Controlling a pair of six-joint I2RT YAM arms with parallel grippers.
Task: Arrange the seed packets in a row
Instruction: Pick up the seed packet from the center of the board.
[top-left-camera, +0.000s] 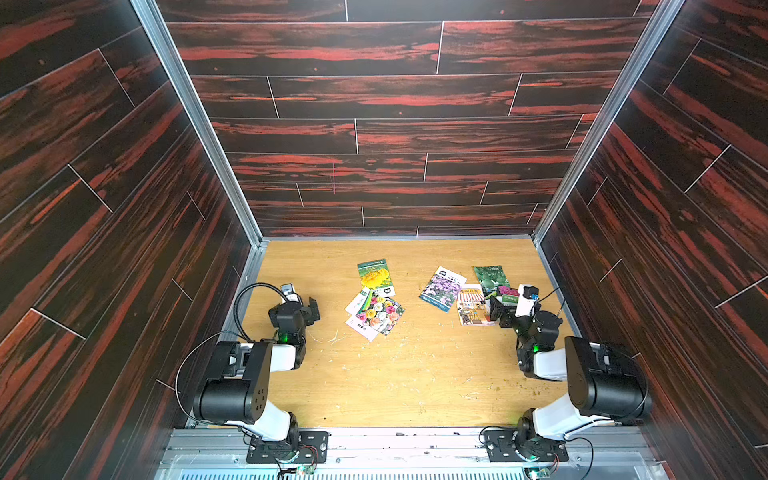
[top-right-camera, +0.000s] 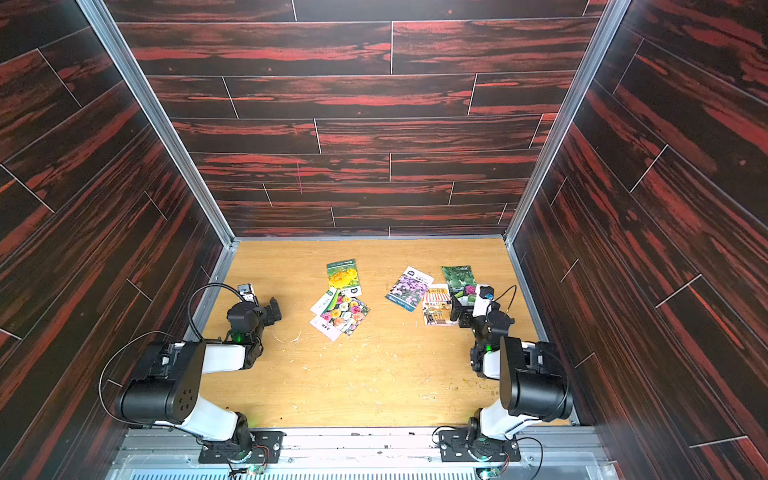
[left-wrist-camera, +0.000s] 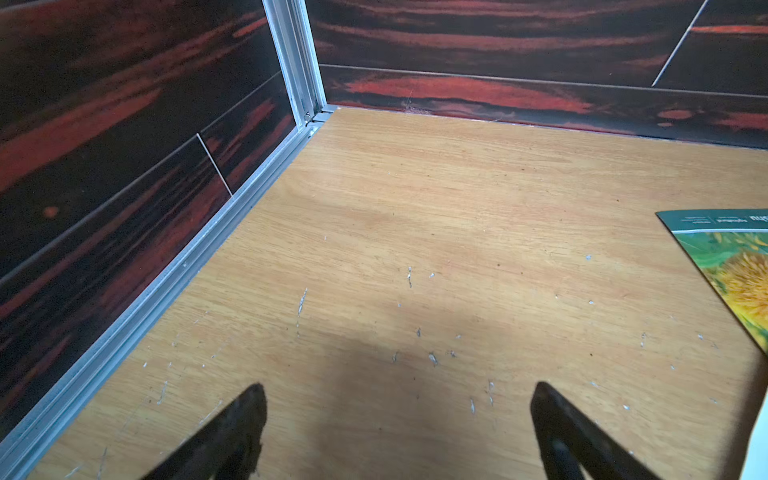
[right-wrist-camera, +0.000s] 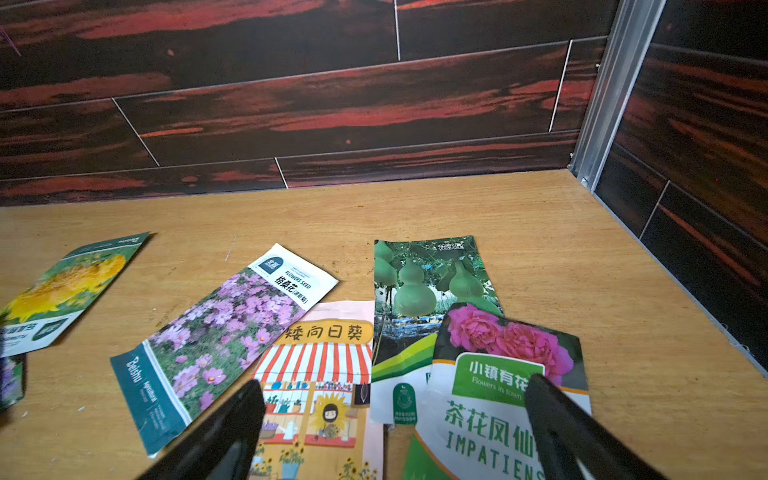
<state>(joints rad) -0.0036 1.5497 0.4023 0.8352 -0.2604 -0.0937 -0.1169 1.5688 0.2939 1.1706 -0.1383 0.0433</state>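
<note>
Seed packets (top-left-camera: 380, 313) flat on the wooden table (top-left-camera: 415, 374), gathered in two loose clusters well apart from each other, not lined up in a row.

On the left arm's side, three:
- Yellow bloom packet (top-left-camera: 376, 276) farthest back.
- Mixed flower packet (top-left-camera: 384, 311) just in front of it, tilted, touching or slightly overlapping its near edge.
- White packet (top-left-camera: 358, 300) poking out from under the mixed one.

On the right arm's side, four:
- Purple flower packet (right-wrist-camera: 224, 328) lying at a slant, its long edge against the shopfront packet (right-wrist-camera: 320, 374).
- Green gourd packet (right-wrist-camera: 424, 291) farther back, its side edge over the shopfront one.
- Pink flower packet (right-wrist-camera: 498, 345) on top of the gourd packet's near corner, green label band facing up.

Right gripper (right-wrist-camera: 397, 384) spread wide open, low over this second cluster. One finger in front of the shopfront packet, the other in front of the pink packet's label. Nothing pinched between them. Neither tip touches the paper.

Left gripper (left-wrist-camera: 399, 390) also spread wide, holding nothing, over bare scuffed wood near the left wall, apart from the yellow bloom packet.

All around, dark walls (top-left-camera: 374, 104) with red streaks and pale plank lines, metal strips in the corners. Small pale specks scattered over the table's near half.
</note>
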